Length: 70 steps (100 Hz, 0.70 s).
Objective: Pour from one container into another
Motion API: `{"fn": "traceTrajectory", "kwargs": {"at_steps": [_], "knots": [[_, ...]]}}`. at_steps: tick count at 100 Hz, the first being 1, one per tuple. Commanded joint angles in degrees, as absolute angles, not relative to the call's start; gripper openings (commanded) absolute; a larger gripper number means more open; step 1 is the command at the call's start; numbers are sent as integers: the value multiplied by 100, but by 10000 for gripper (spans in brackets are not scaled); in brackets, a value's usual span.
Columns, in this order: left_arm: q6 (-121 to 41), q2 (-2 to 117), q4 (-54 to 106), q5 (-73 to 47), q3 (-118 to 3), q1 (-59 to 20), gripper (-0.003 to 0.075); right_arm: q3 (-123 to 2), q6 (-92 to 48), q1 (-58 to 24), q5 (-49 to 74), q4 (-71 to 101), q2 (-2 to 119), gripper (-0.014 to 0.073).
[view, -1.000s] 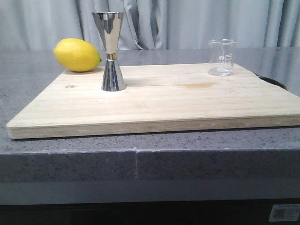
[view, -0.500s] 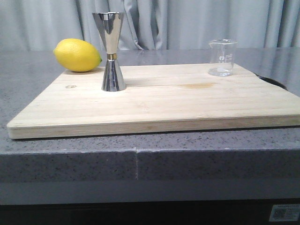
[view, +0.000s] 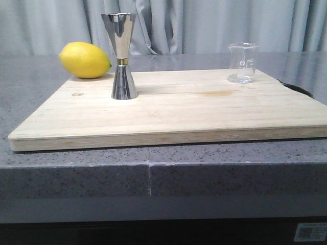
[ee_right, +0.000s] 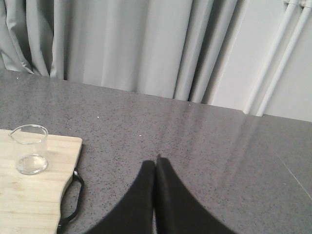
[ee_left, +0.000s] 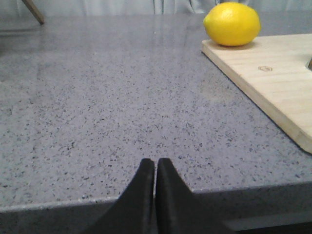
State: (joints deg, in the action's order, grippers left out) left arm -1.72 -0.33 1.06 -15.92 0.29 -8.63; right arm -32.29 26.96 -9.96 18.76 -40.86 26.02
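The clear glass beaker (view: pixel 242 63) stands upright at the far right corner of the wooden board (view: pixel 173 109); it also shows in the right wrist view as the beaker (ee_right: pixel 30 149), well off to the side of my right gripper (ee_right: pixel 155 164), which is shut and holds nothing. The steel jigger (view: pixel 121 56) with a gold waist band stands upright on the board's left part. My left gripper (ee_left: pixel 155 162) is shut and empty over the bare counter, apart from the board (ee_left: pixel 273 78). Neither arm shows in the front view.
A yellow lemon (view: pixel 85 59) lies at the board's far left corner, close behind the jigger; it shows in the left wrist view as the lemon (ee_left: pixel 232 23). The board has a black handle (ee_right: pixel 73 197) on its right end. Grey speckled counter (view: pixel 153 173) surrounds the board; curtains hang behind.
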Motion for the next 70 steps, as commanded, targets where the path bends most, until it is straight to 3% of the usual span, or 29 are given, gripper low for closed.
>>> {"fn": "traceTrajectory", "kwargs": {"at_steps": [1, 17, 46, 70], "knots": [[-174, -164, 160, -1389, 185, -833, -19, -3372, 2705, -989, 1505, -4241, 2615, -71], [-206, -164, 160, -1513, 185, -480, -19, -3372, 2705, -989, 1505, -4241, 2615, -72], [-207, -164, 160, -166, 185, -437, -19, -3372, 2705, -989, 1505, -4241, 2615, -72], [-207, -164, 160, 0, 185, -437, -19, -3372, 2705, -989, 1505, -4241, 2615, -72]]}}
